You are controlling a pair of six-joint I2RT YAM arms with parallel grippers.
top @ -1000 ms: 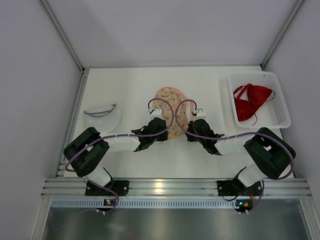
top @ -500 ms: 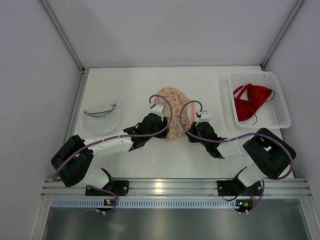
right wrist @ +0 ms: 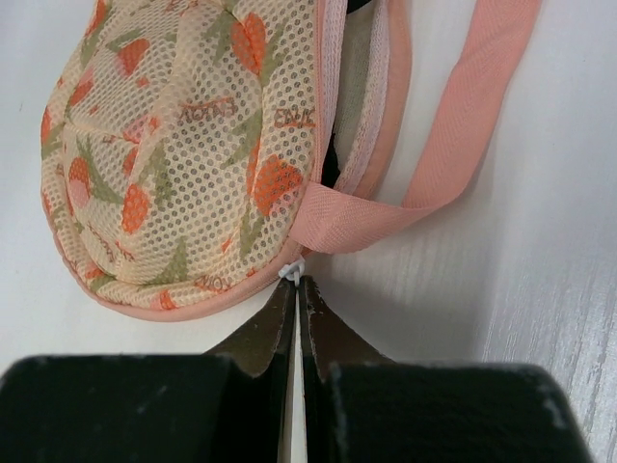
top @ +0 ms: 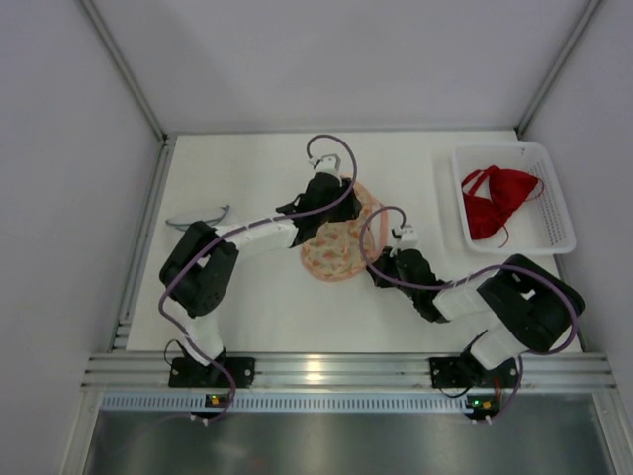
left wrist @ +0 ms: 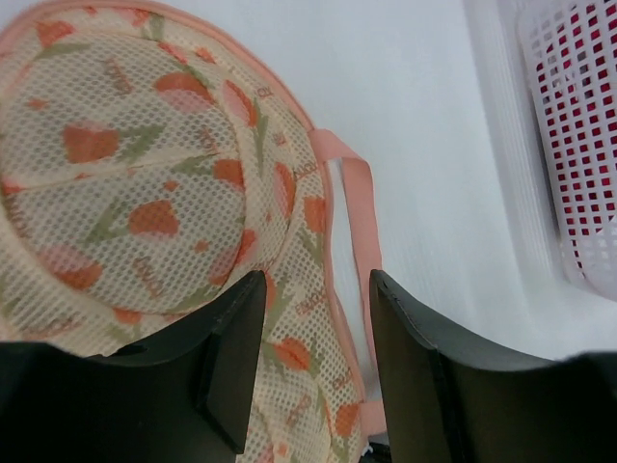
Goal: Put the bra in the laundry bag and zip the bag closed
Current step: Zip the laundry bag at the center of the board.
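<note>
Two arms meet at the laundry bag (top: 334, 249) near the table's middle. Nearest, the right gripper (right wrist: 296, 289) lies at the bag's 5 o'clock edge. Its fingers are clenched on the small white zipper pull (right wrist: 292, 273), just beside the pink strap (right wrist: 463, 125). Farther on, the left gripper (left wrist: 316, 285) hangs over the bag's 12 o'clock side, fingers released and apart. The orange-and-green printed mesh shows between them, and they grasp nothing. Farthest, toward 2 o'clock, the red bra (top: 495, 203) lies in the white basket (top: 519, 247), well apart from the bag.
</note>
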